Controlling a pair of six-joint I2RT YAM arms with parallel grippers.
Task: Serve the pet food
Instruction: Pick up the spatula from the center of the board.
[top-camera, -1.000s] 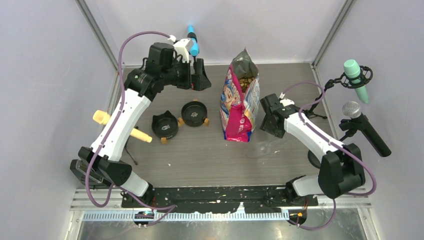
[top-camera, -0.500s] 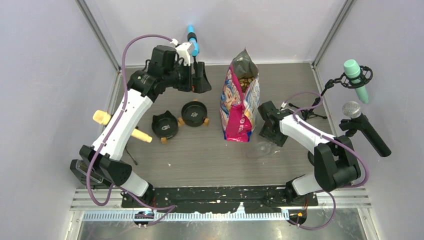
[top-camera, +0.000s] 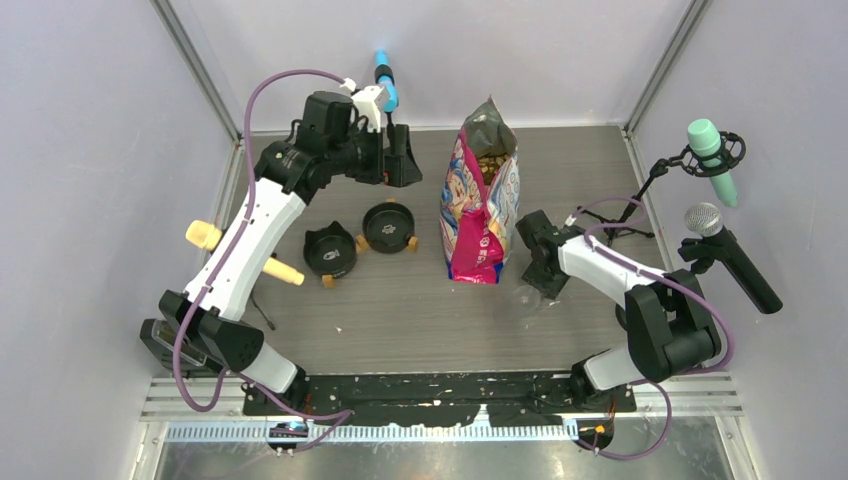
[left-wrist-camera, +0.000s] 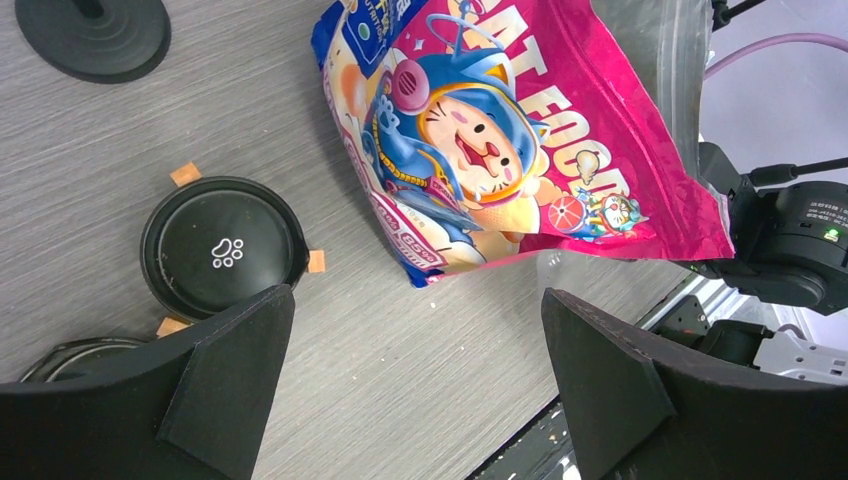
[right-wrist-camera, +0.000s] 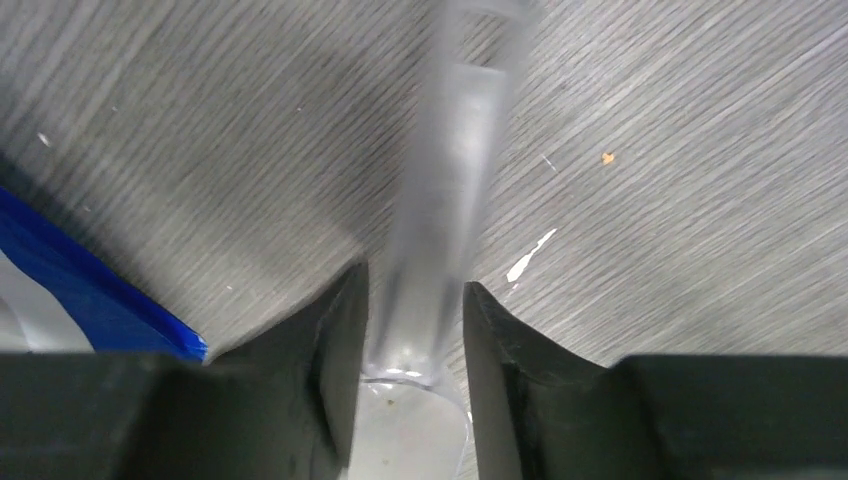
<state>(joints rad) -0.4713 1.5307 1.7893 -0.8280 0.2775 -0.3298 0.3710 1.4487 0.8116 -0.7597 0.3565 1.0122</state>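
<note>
Right end effector (right-wrist-camera: 415, 330): low over the worktop (top-camera: 400, 310), just beside the foot of the bag. Its two fingers lie against either side of the scoop's handle. It looks closed on the handle, though how firmly cannot be told.
Scoop (right-wrist-camera: 450, 200): clear plastic, lying on the worktop with the handle running up between the fingers. No food shows in it.
Left end effector (left-wrist-camera: 415, 300): spread wide and holding nothing. It hangs above the back of the worktop, looking down on the bag and a bowl.
Done so far: judging by how things lie, only the bag is open and the scoop is being taken in hand. Nothing has been served.
Left to do: probably lift the scoop, dip it into the bag, carry a load across and tip it into the bowls.
Bag (top-camera: 480, 215): pink printed pouch standing upright between the two arms, mouth open at the top.
Pet food (top-camera: 490, 163): brown pellets seen through the bag's open mouth. None shows anywhere else.
Bowl nearer the bag (left-wrist-camera: 222, 248): black, round, on small wooden feet. A white paw print shows on its bare floor, so it is empty.
Other bowl (top-camera: 331, 250): just beside the first and further from the bag. It looks empty from above.
</note>
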